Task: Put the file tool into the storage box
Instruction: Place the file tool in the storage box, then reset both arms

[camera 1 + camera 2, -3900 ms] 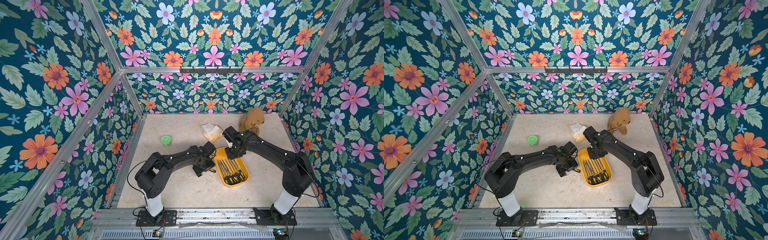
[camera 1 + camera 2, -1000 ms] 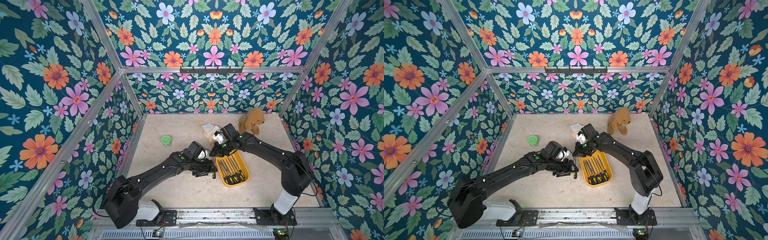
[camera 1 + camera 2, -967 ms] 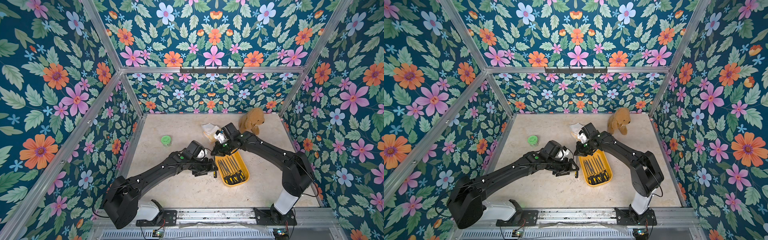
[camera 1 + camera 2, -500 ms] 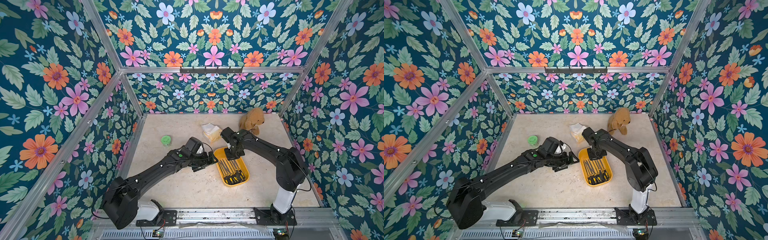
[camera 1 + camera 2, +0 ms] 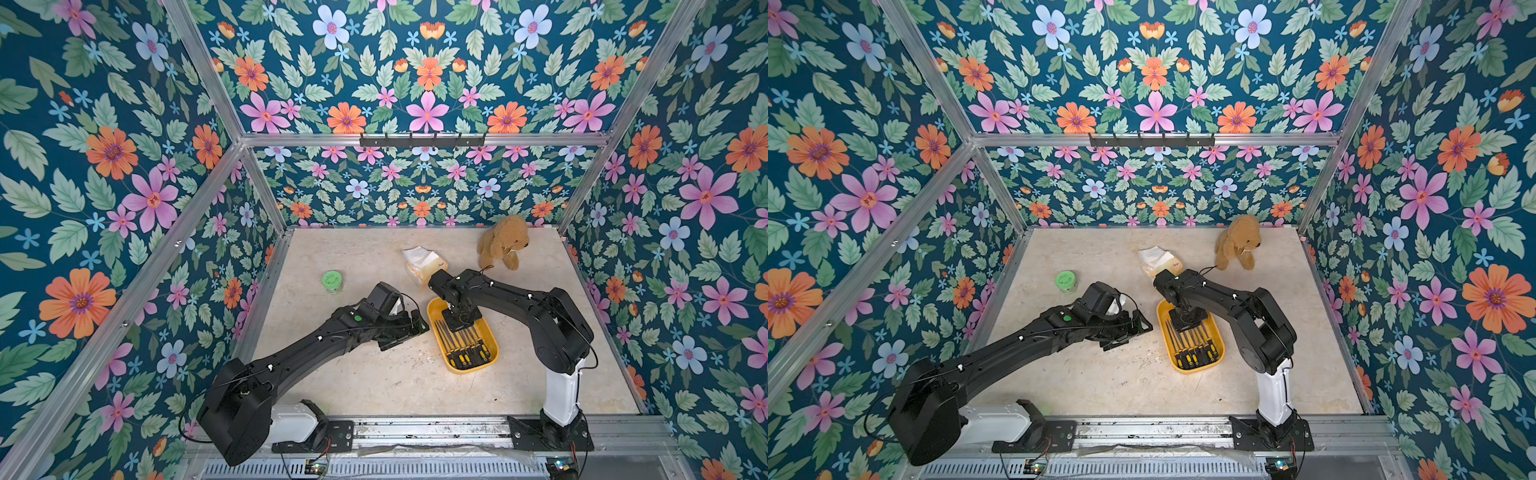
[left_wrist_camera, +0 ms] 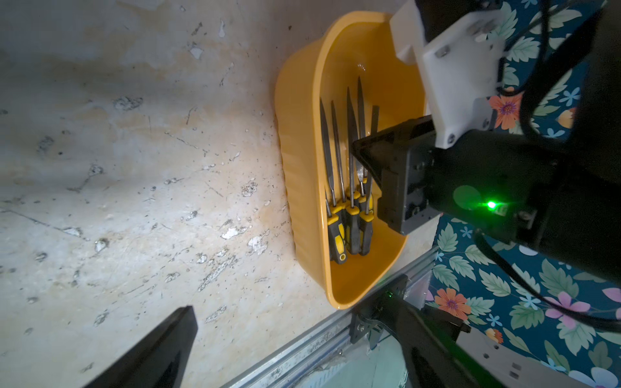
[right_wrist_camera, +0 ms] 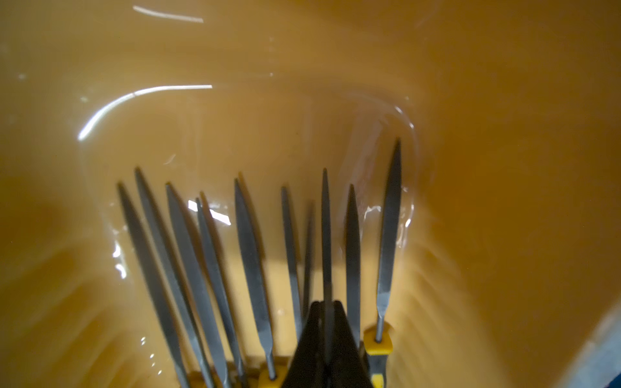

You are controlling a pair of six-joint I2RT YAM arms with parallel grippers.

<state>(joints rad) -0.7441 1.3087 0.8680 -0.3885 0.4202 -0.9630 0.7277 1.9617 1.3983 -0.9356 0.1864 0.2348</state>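
The right fingers are down inside the storage box, pinched shut on the blade of a file tool - it lines up with the other files lying side by side in the box. The left fingers are spread wide and empty over the worktop, just beside the box. Placing looks nearly done - only release and lift-out seem left.
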